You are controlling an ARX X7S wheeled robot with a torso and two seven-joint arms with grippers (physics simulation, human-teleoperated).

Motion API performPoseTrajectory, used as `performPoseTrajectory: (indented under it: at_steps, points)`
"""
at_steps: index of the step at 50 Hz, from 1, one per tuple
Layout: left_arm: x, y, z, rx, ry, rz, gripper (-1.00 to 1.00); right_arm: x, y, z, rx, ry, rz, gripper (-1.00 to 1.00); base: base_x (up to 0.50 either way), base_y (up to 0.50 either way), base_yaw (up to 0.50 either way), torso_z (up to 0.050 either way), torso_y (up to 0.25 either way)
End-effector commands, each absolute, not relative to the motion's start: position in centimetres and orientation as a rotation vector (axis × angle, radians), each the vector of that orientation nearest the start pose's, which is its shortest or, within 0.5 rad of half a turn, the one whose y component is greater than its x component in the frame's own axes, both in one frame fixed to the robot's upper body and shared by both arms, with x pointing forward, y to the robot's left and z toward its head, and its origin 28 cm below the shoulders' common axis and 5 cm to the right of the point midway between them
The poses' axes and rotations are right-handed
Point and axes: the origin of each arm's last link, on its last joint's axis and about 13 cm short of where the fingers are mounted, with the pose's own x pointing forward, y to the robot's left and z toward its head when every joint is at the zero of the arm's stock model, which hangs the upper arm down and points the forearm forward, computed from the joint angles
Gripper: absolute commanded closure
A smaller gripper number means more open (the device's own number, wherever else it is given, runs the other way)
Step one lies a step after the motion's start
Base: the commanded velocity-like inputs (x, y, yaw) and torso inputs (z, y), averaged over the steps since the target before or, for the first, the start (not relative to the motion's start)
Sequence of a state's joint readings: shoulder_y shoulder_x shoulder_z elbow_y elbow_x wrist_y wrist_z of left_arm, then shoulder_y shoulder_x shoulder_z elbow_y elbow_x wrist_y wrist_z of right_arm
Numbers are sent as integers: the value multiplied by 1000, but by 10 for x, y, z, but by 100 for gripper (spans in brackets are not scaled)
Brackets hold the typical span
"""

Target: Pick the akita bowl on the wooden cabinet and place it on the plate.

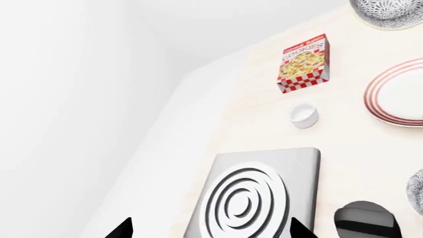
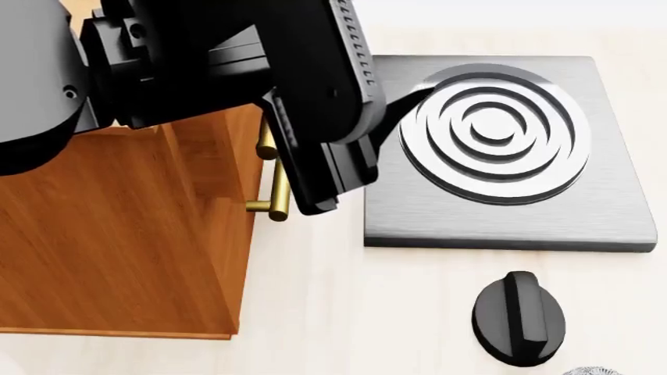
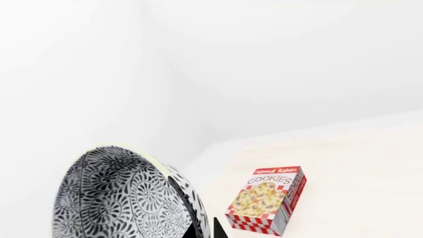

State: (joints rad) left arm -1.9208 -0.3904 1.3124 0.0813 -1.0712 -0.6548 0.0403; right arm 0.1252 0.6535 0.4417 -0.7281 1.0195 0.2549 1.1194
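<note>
The right fingers (image 3: 201, 229) grip the akita bowl (image 3: 122, 198), lifted; next, I judge, carry it over the plate (image 1: 399, 94); left fingers (image 1: 210, 230) hang released.

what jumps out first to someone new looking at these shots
In the right wrist view, the patterned bowl fills the near corner, tilted, with a cookie box on the pale table beyond. In the head view, a grey stove with rings sits beside the wooden cabinet.
</note>
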Motion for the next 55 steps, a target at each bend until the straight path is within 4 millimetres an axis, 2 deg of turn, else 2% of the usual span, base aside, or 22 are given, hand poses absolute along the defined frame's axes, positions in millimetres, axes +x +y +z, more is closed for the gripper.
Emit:
performPoseTrajectory:
  at_steps: [1, 10, 21, 41, 50, 55]
  points:
    - [293, 124, 385, 807, -251, -917, -100, 189, -216, 239, 415, -483, -798, 100, 0, 0, 0, 0, 0]
    - [294, 124, 383, 806, -250, -914, -100, 193, -226, 236, 415, -449, -831, 100, 0, 0, 0, 0, 0]
    - [294, 124, 382, 807, -249, -913, -100, 192, -244, 213, 453, -378, -926, 100, 0, 0, 0, 0, 0]
    - [295, 125, 382, 808, -246, -911, -100, 200, -258, 195, 532, -304, -930, 100, 0, 0, 0, 1, 1]
    - [296, 125, 380, 807, -242, -911, -100, 202, -264, 181, 601, -262, -947, 100, 0, 0, 0, 0, 0]
    - [297, 125, 378, 807, -238, -912, -100, 199, -267, 177, 753, -255, -905, 100, 0, 0, 0, 0, 2]
